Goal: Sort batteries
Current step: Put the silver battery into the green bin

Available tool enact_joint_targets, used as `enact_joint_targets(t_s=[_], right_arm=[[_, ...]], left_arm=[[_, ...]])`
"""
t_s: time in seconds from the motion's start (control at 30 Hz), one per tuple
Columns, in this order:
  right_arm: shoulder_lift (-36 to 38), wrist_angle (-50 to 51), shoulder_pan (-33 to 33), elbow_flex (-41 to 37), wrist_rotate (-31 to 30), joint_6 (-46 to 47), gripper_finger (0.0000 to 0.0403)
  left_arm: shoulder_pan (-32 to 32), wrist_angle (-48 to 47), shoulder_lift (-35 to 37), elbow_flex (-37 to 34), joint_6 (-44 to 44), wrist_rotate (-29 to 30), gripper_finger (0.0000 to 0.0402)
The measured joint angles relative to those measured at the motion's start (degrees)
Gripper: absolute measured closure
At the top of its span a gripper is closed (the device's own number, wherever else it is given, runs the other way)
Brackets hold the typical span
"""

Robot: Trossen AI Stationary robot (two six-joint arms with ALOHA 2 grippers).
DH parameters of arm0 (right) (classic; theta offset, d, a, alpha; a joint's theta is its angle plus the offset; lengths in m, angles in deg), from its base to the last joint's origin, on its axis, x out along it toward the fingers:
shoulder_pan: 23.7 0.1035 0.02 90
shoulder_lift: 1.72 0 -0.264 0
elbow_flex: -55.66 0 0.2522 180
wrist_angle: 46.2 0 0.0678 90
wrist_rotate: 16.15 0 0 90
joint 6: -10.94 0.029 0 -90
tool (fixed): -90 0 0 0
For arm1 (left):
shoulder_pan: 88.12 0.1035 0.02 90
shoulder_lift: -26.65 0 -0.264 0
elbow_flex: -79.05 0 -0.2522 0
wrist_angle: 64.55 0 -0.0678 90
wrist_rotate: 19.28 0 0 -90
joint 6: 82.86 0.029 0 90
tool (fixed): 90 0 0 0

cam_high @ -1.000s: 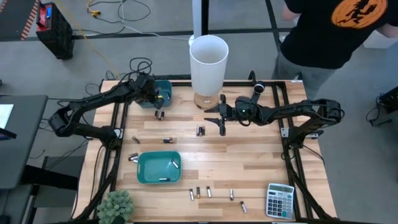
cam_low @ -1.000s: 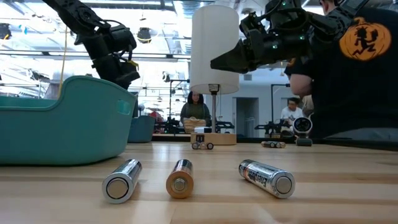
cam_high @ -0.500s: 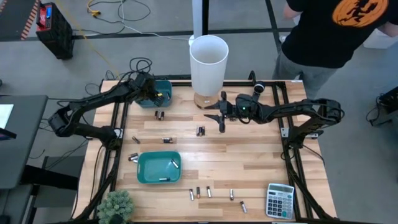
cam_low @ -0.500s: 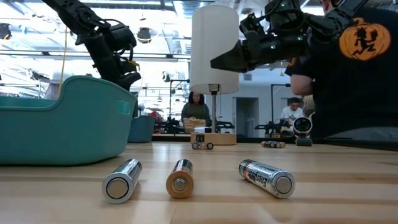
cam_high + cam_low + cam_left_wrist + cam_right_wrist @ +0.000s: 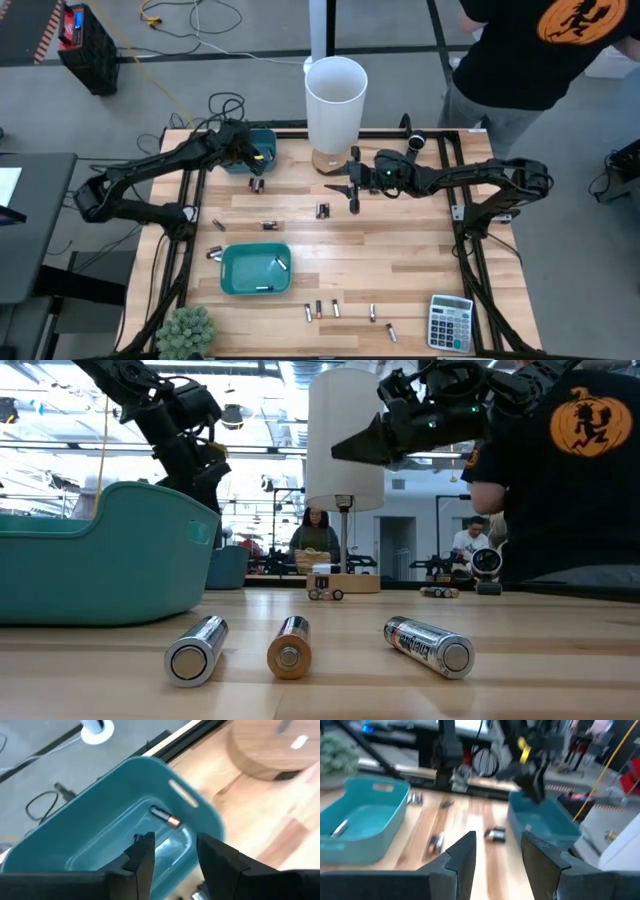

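My left gripper (image 5: 254, 160) (image 5: 172, 854) hovers open over the far teal bin (image 5: 266, 143) at the table's far left, nothing between its fingers. Two batteries lie on that bin's floor. My right gripper (image 5: 350, 190) (image 5: 497, 854) hangs open above the table's far middle, pointing toward the left side, with nothing in it. Loose batteries lie on the wood: a pair (image 5: 257, 184) near the far bin, another pair (image 5: 322, 210) at the middle, and several (image 5: 320, 309) along the near edge. The near teal bin (image 5: 232, 272) holds two batteries (image 5: 280, 264).
A tall white cylinder (image 5: 335, 98) on a wooden base stands at the far middle, close to my right gripper. A calculator (image 5: 450, 322) lies at the near right corner and a small plant (image 5: 187, 330) at the near left. A person in a black shirt (image 5: 545, 45) stands beyond the far right edge.
My left gripper has risen a little above the far teal bin.
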Motion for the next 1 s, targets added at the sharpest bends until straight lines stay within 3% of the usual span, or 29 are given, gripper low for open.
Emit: enact_joint_targets(t_s=[0.5,0.7,1.0], right_arm=[[0.0,9.6,4.6,0.0,-0.1,2.0,0.0232],[0.0,14.0,6.6,0.0,-5.1,2.9,0.0232],[0.0,18.9,7.2,0.0,-6.0,7.4,0.0232]], left_arm=[[-9.0,0.8,0.9,0.0,-3.5,0.0,0.0265],[-13.2,0.7,0.8,0.0,-2.1,0.0,0.0265],[-15.5,6.3,0.8,0.0,1.1,0.7,0.0265]])
